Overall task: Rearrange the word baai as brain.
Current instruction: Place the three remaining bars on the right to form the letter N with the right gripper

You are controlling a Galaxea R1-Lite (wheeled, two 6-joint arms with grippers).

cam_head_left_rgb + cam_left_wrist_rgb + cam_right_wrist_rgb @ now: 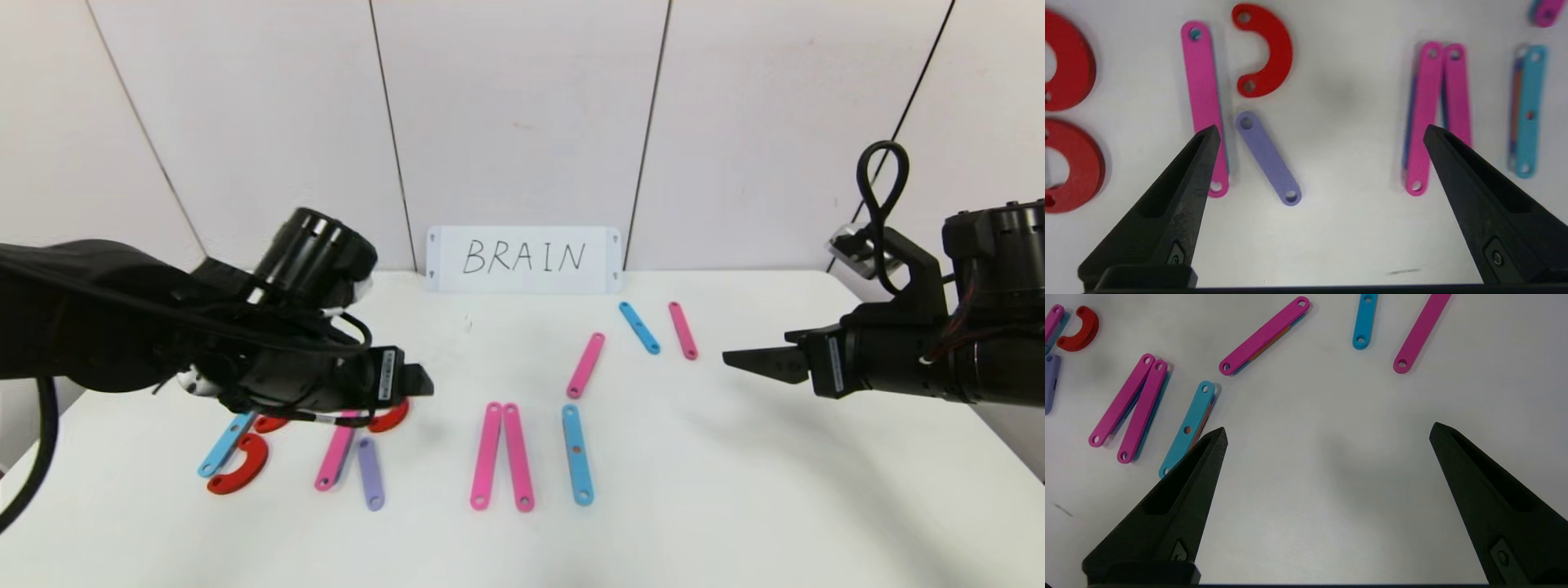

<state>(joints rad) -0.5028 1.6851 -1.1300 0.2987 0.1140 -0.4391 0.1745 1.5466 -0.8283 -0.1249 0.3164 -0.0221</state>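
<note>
Nearest the head camera, a short flat lilac plastic strip [371,474] with a small hole at each end lies tilted on the white desk [735,506], just beside a longer flat pink strip [335,457]; with the red C-shaped curve [390,417] above them they form an R. To the robot's left, a blue strip [220,447] and two more red C-shaped pieces [242,465] make up the B, partly hidden under the left arm. The left claw [1318,134] hovers over the R with its black pointed fingers spread wide and nothing between them. In the middle, two pink strips [501,456] lie side by side, touching, long axes running near to far, with an upright blue strip [577,454] just beside them. Farther back lie a slanted pink strip [586,365], a short blue strip [638,327] and a thin pink strip [682,330], the last two well apart from the row. The right claw [1327,433] hangs over bare desk on the robot's right, fingers wide apart, empty. A white card [523,259] handwritten BRAIN leans against the wall.
</note>
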